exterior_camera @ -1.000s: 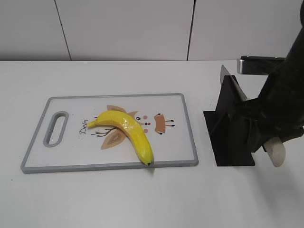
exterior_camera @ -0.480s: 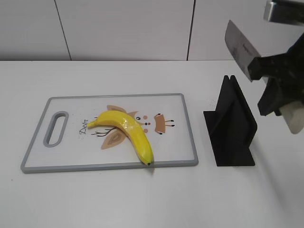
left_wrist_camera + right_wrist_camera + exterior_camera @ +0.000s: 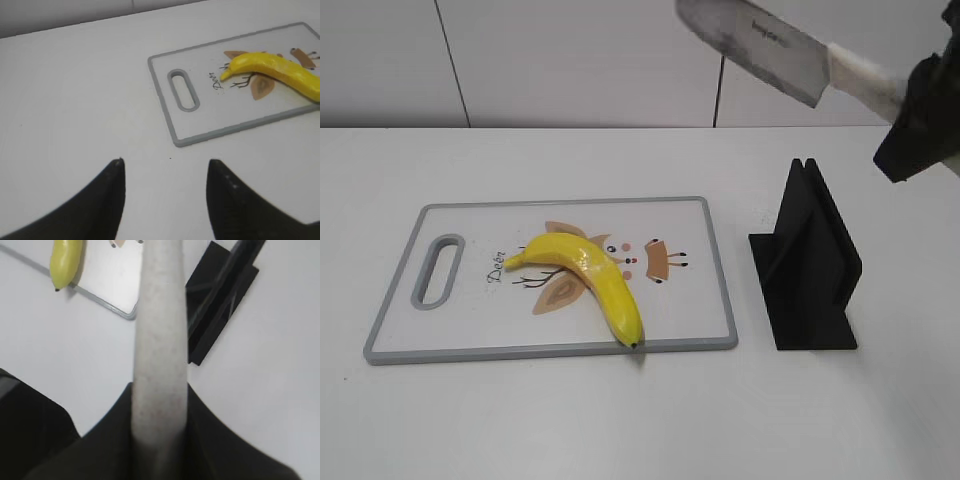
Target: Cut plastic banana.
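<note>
One banana (image 3: pixel 588 276) lies on one cutting board (image 3: pixel 700 330), whole, stem toward 9 o'clock, dark tip toward 5 o'clock at the board's front rim. One black knife stand (image 3: pixel 810 262) sits on the table (image 3: pixel 620 420) just beside the board, at its 3 o'clock.

One knife (image 3: pixel 770 50) is raised high above the table, blade pointing toward 10 o'clock. The right gripper (image 3: pixel 159 425) is pinched on the knife's pale handle (image 3: pixel 160 340); in the right wrist view, both fingers press against the handle's sides.

The left gripper (image 3: pixel 165 167) hovers over bare table with its two fingers (image 3: pixel 112 175) spread apart, holding nothing. The board lies at its 1 o'clock, well apart.
</note>
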Controlling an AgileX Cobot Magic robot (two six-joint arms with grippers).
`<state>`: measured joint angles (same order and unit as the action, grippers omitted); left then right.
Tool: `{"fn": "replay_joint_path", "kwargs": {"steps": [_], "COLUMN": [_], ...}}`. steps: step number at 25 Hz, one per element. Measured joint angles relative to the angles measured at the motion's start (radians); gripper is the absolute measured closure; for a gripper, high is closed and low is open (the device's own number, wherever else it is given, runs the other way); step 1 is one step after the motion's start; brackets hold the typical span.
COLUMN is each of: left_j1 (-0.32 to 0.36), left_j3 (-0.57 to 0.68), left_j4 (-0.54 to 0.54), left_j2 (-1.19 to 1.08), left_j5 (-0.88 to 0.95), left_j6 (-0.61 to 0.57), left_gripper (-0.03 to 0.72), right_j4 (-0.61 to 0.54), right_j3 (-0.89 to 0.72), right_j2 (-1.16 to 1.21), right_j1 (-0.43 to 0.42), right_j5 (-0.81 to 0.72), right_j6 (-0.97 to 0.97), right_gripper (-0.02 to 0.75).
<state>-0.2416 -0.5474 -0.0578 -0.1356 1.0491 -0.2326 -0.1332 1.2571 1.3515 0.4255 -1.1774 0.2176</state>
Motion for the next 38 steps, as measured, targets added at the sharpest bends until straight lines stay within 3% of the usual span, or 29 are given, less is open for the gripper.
{"fn": "replay_joint_path", "kwargs": {"steps": [5, 10, 16, 21, 27, 32, 38], "left_j1": [0.000, 0.000, -0.009, -0.062, -0.121, -0.133, -0.133], "left_j3": [-0.076, -0.179, -0.389, -0.571, -0.763, -0.866, -0.881], "left_j4": [-0.132, -0.277, -0.331, -0.393, -0.401, -0.403, -0.400], "left_j2": [-0.237, -0.533, -0.875, -1.127, -1.329, -1.447, -1.522], "left_j5": [-0.069, -0.103, -0.064, -0.035, -0.021, -0.009, -0.023], "left_j6": [-0.272, -0.571, -0.790, -0.956, -1.043, -1.076, -1.099], "left_gripper": [0.180, 0.113, 0.105, 0.105, 0.105, 0.107, 0.217], "right_j4": [0.003, 0.004, -0.035, -0.105, -0.167, -0.209, -0.236], "right_j3": [0.004, 0.012, 0.083, 0.171, 0.319, 0.416, 0.429], "right_j2": [0.017, 0.094, 0.209, 0.321, 0.466, 0.544, 0.584], "right_j1": [0.000, 0.000, 0.000, 0.000, 0.000, 0.000, 0.000], "right_j5": [0.020, 0.028, 0.029, 0.021, -0.033, -0.034, -0.034], "right_j6": [0.305, 0.463, 0.681, 0.855, 0.973, 1.033, 1.097], "right_gripper": [0.568, 0.568, 0.568, 0.568, 0.568, 0.568, 0.568]}}
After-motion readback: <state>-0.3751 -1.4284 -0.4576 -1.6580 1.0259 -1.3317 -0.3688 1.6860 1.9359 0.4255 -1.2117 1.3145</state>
